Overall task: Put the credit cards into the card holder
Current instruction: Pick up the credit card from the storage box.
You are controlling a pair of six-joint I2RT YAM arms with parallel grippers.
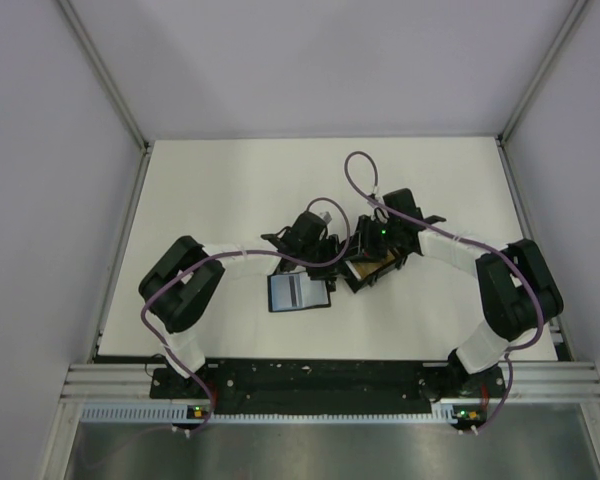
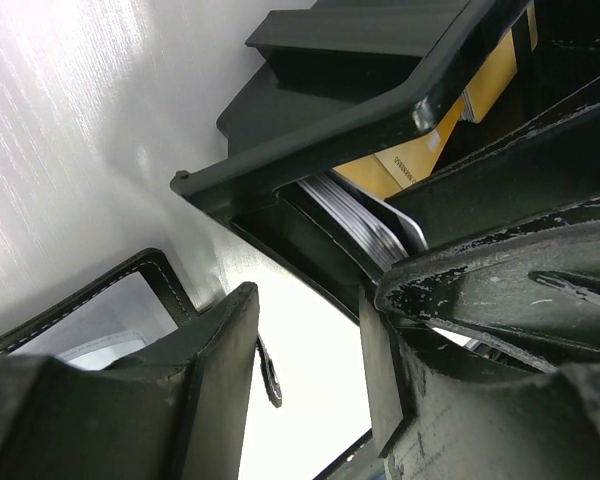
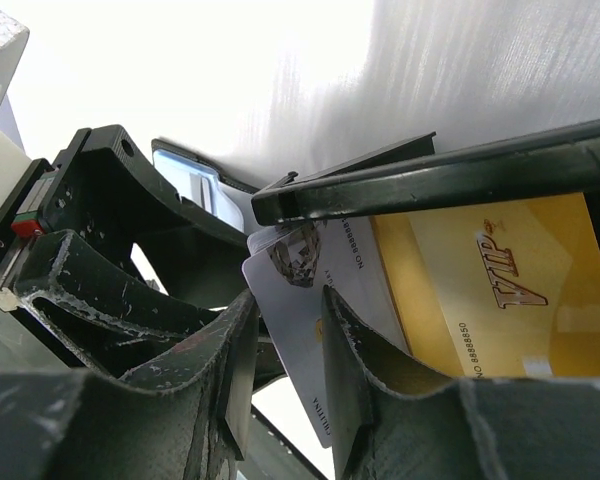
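On the left, the left gripper (image 2: 310,340) is held low over the table (image 1: 220,190) with its jaws apart. Tabletop and the edge of a black box are seen between them, and nothing is clamped. Just beside it, nearer the arm bases, the card holder (image 1: 298,292) is laid flat on the table with its pale window facing up. No card is seen going into it, so the task is judged to be at an early step, the picking of a card. To the right of the holder, an open black box (image 2: 310,140) is seen with the credit cards stacked inside, a gold card (image 3: 500,290) among them. The right gripper (image 3: 288,320) is lowered into this box, and a white card (image 3: 290,290) is framed in the gap between its jaws. Whether that card is already pinched cannot be told. For the next move, a firm grip on one card alone is called for, then a lift clear of the box wall. The card must then be carried leftward to the holder and lined up flat with its opening, while the holder is perhaps steadied by the left gripper.
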